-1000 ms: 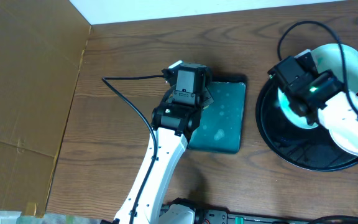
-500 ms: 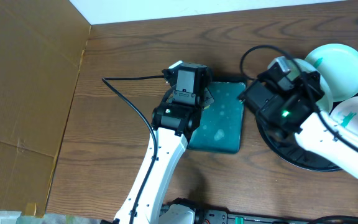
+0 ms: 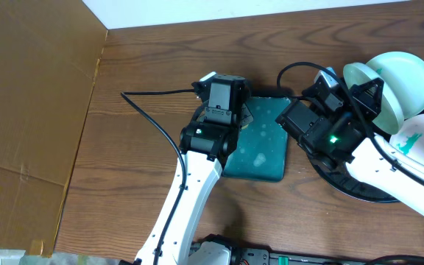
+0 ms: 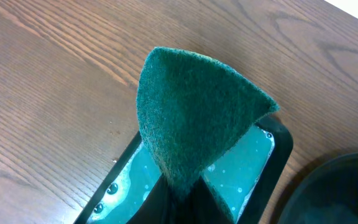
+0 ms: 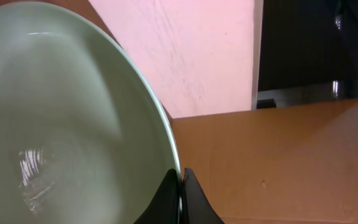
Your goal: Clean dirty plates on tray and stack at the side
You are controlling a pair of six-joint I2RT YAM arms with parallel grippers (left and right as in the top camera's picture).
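Note:
My right gripper (image 3: 369,92) is shut on the rim of one white plate (image 3: 355,73), which it holds tilted on edge above the back middle part of the round black tray (image 3: 359,190). In the right wrist view the plate (image 5: 61,124) fills the left side, with its rim pinched between the fingers (image 5: 182,186). A second plate (image 3: 411,73) lies at the far right. A third plate (image 3: 422,132), with a turquoise smear, lies on the tray. My left gripper (image 4: 182,193) is shut on a green scouring pad (image 4: 191,118) above the rectangular teal tray (image 3: 267,147).
The teal tray (image 4: 253,168) holds wet turquoise film with droplets. The black tray's rim (image 4: 340,193) lies just right of it. A cardboard sheet (image 3: 28,96) covers the table's left side. A black cable (image 3: 153,125) runs beside the left arm.
My right arm swung left toward the teal tray, lifting one plate off the black tray and tipping it on edge. The left arm and pad stayed still.

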